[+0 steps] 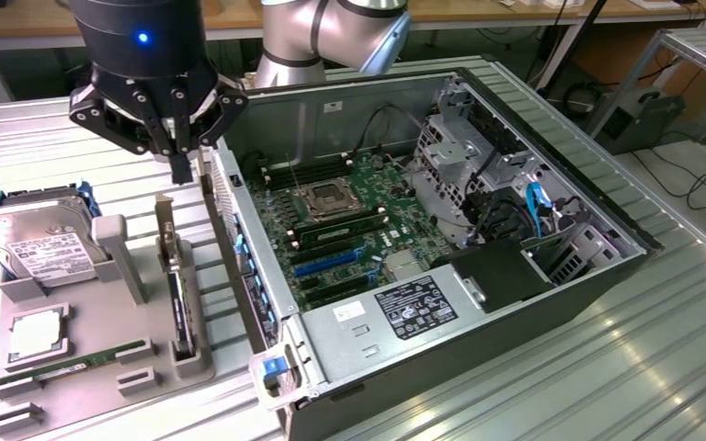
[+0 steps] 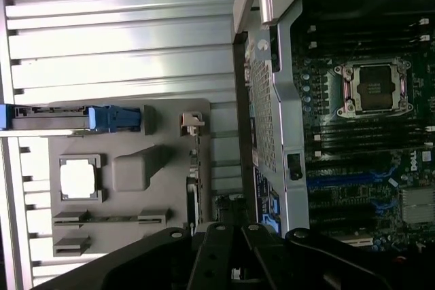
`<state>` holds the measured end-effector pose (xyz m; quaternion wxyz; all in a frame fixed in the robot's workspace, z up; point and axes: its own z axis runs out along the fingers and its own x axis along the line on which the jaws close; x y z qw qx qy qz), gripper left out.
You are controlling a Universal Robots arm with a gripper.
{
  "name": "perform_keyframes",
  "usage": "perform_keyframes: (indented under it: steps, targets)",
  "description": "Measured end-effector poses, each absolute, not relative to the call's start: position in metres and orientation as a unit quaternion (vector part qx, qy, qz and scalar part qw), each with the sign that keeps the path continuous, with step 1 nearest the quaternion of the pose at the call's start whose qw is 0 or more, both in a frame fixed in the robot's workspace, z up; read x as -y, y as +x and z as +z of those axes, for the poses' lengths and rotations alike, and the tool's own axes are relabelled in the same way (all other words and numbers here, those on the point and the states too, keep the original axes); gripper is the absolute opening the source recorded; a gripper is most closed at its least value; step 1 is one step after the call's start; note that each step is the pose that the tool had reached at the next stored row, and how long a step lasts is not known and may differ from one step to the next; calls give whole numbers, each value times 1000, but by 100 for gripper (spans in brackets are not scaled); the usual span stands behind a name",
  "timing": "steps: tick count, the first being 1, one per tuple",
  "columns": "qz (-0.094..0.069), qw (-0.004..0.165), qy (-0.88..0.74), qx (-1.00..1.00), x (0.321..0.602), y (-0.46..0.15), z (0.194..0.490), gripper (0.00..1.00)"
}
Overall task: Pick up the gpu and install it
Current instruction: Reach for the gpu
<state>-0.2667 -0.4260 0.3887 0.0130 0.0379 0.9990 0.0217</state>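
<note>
While the claw (image 1: 179, 171) is hovering closed and empty above one end of the grey tray (image 1: 84, 317), I am watching the graphics card (image 1: 180, 294), which is standing on edge in the tray's slot, on the tray's side nearest the computer case (image 1: 328, 110). Risks I am weighing: coming down closed, the claw would be striking the card's top edge instead of straddling it; drifting off the tray, it would be catching the case's metal wall; gripping off-centre, it would be tilting the card in the slot.

Case wall (image 1: 222, 197) and holder post (image 1: 118, 253) flank the gpu (image 1: 181, 308).
</note>
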Motion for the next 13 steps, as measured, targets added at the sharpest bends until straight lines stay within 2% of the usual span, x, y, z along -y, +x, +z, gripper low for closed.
perform_keyframes:
  steps: [13]
  targets:
    - [22, 13, 38, -999, 437, -267, 388, 11]
